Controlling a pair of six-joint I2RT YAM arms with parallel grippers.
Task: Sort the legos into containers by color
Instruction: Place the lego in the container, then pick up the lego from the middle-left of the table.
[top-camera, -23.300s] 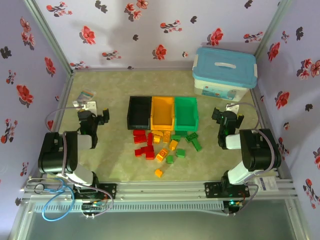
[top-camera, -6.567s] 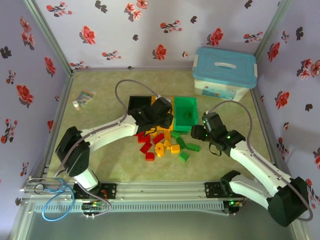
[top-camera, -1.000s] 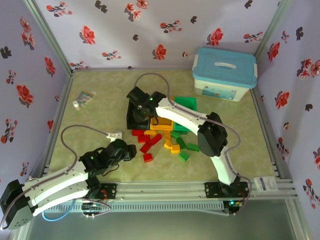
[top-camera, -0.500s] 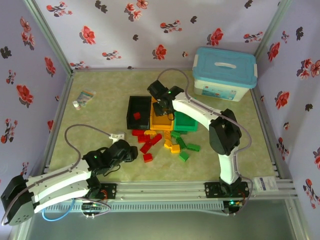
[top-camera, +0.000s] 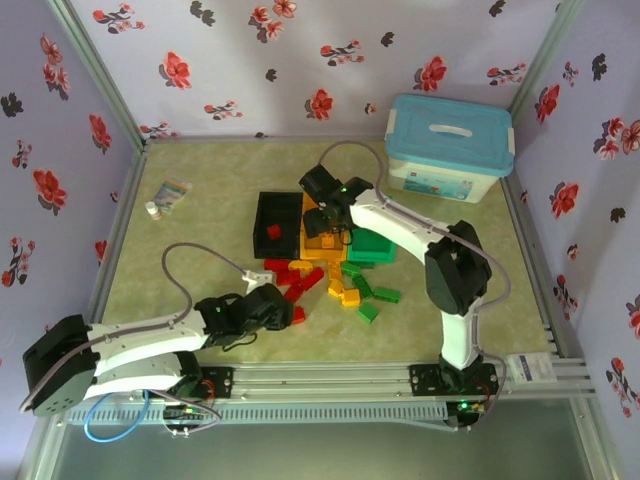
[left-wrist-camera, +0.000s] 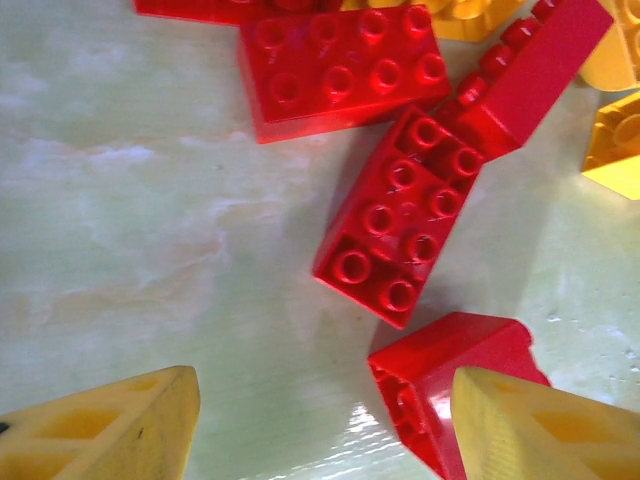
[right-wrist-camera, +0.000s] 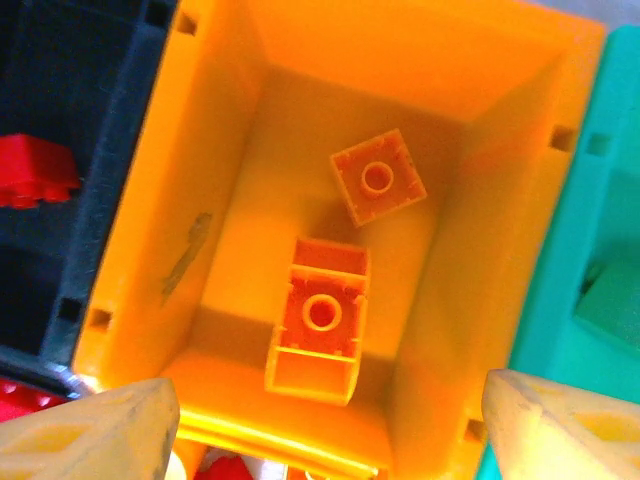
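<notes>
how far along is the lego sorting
Barely started. Done: one red brick in the black bin, two orange bricks in the orange bin. In hand: nothing; right gripper open over the orange bin, left gripper open over red bricks on the table. Left: most of the pile.

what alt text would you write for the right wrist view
Looking straight down into an open orange-yellow rectangular plastic bin holding two small orange plastic bricks. A black plastic bin with a red brick in it sits left, a green plastic bin right; the open right tool frames the bottom corners.
</notes>
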